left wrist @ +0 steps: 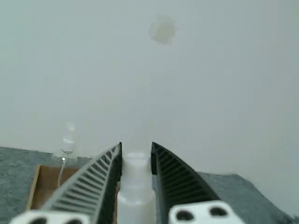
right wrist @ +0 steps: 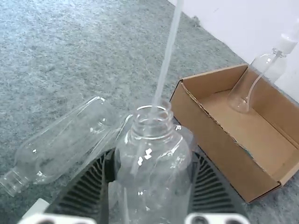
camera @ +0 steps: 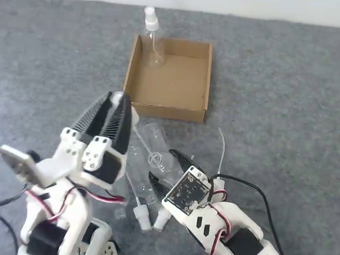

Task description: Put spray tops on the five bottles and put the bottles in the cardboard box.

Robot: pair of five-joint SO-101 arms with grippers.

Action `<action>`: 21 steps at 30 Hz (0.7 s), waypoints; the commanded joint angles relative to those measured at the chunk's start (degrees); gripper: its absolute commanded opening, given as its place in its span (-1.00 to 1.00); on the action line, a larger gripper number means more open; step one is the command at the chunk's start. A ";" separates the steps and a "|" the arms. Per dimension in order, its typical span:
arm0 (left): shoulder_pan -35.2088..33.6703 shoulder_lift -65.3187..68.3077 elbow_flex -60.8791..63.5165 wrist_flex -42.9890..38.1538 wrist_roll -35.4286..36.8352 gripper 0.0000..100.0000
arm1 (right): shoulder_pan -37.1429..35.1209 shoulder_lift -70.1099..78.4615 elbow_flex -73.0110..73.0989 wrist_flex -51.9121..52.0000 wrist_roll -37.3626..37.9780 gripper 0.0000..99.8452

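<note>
My left gripper [camera: 118, 102] [left wrist: 136, 147] is raised in front of the cardboard box [camera: 166, 106] [right wrist: 205, 126], shut on a white spray top [left wrist: 136, 186]. Its thin dip tube [right wrist: 166, 60] hangs down into the neck of a clear bottle [right wrist: 152, 154] [camera: 155, 160]. My right gripper [camera: 167, 170] [right wrist: 152, 170] is shut on that bottle and holds it upright near the table middle. In the box's far left corner leans a capped bottle [camera: 152, 32] [right wrist: 261, 70] [left wrist: 67, 140].
A clear bottle [right wrist: 65, 140] without a top lies on the grey carpet beside the held one. Two loose spray tops [camera: 142, 216] [camera: 161, 220] lie in front of the arms, and a third [camera: 219, 183] stands beside the right arm with its tube up.
</note>
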 commanded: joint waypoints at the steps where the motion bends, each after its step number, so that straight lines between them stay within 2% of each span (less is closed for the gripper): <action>1: 2.81 -0.88 0.22 -1.76 -0.09 -0.98 | -0.40 -1.19 -1.05 -0.31 0.62 -0.84; 5: 4.75 -0.88 0.31 0.35 -0.18 -0.98 | -0.22 -1.19 -1.93 0.13 0.26 -0.84; 8: 6.07 -0.88 0.31 1.14 -0.18 -0.98 | 2.59 -1.19 -2.55 0.04 0.18 -0.84; 21: 13.19 -0.79 4.70 1.14 -7.03 -0.98 | 4.53 -1.27 -3.87 0.13 0.18 -0.84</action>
